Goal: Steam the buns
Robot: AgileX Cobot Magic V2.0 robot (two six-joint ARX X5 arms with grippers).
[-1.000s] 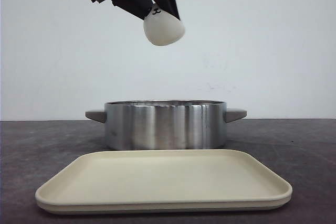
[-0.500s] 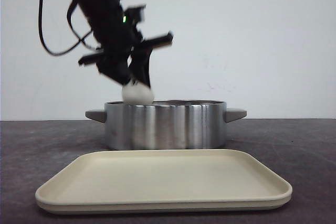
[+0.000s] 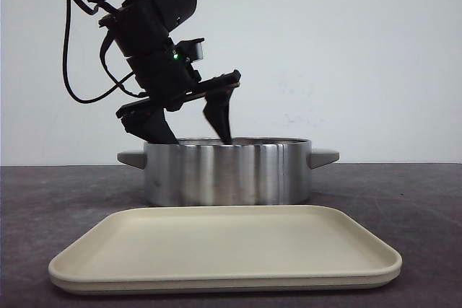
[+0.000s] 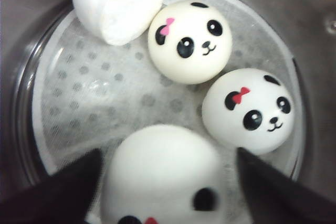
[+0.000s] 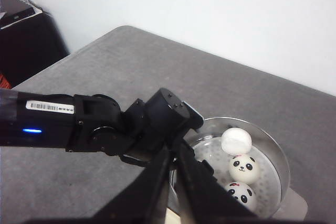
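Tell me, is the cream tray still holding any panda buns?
No, the cream tray is bare; the panda buns sit inside the steel pot.

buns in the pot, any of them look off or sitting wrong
One does. The bun by the pot's wall lies tipped over, its rough flat underside showing and no face visible. The other three sit face-up on the perforated liner, one between the left claw's open fingers.

You've got four smooth white dome-shaped panda buns [image 4: 190, 42] sitting in the pot on the dotted white liner. Two sit upright side by side, faces up, each with black eye patches and a bow, one pink, one red; they look like they're touching. A third [image 4: 119, 1] is tipped over, showing its rough underside, and touches one of them. The fourth [image 4: 161, 174] lies nearest the lens, face partly cut off.
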